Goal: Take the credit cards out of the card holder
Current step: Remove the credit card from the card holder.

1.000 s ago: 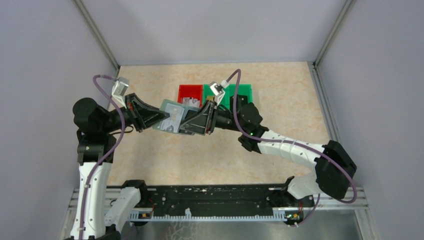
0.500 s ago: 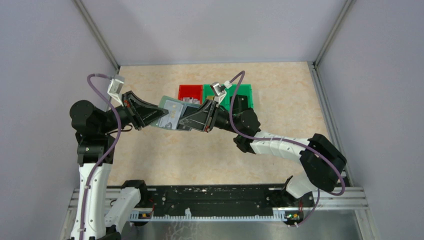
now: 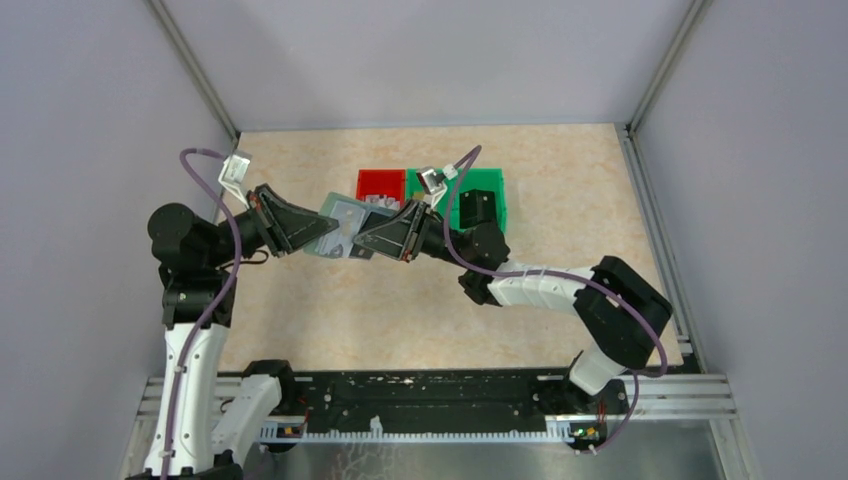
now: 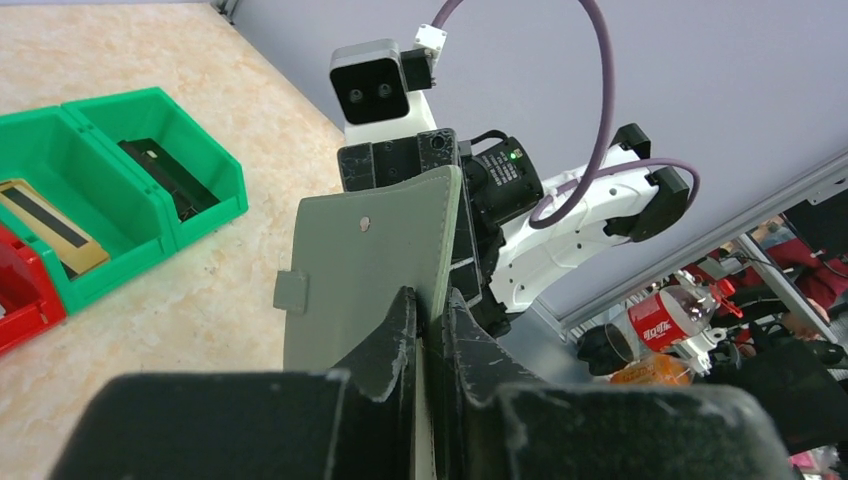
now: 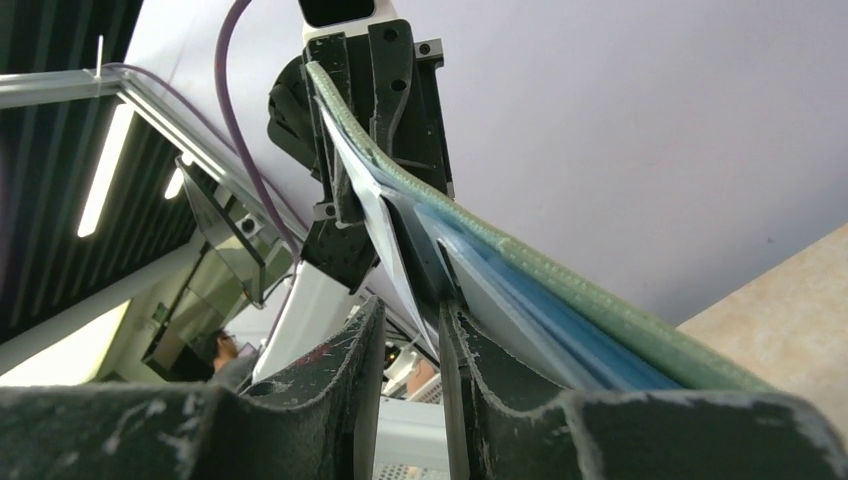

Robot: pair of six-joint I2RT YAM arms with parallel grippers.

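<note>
The grey-green card holder [image 3: 340,214] hangs in the air between both arms, above the table. My left gripper [image 3: 318,232] is shut on its left edge; in the left wrist view the fingers [image 4: 405,330] clamp the cover [image 4: 365,265] near its small tab. My right gripper [image 3: 362,240] meets the holder from the right. In the right wrist view it [image 5: 412,305] stands open by a narrow gap. The edges of a pale card [image 5: 385,235] and a dark card [image 5: 420,245] reach between its tips, beside the blue pockets [image 5: 560,325].
A red bin [image 3: 378,181] and a green bin [image 3: 495,186] stand side by side on the table behind the holder. The green bin [image 4: 215,190] holds a dark flat piece [image 4: 165,175] and a tan one [image 4: 40,222]. Grey walls enclose the table.
The right gripper's jaws have narrowed round the cards' edges. The right arm's elbow has swung left and the holder has shifted slightly. The left gripper still grips the holder.
</note>
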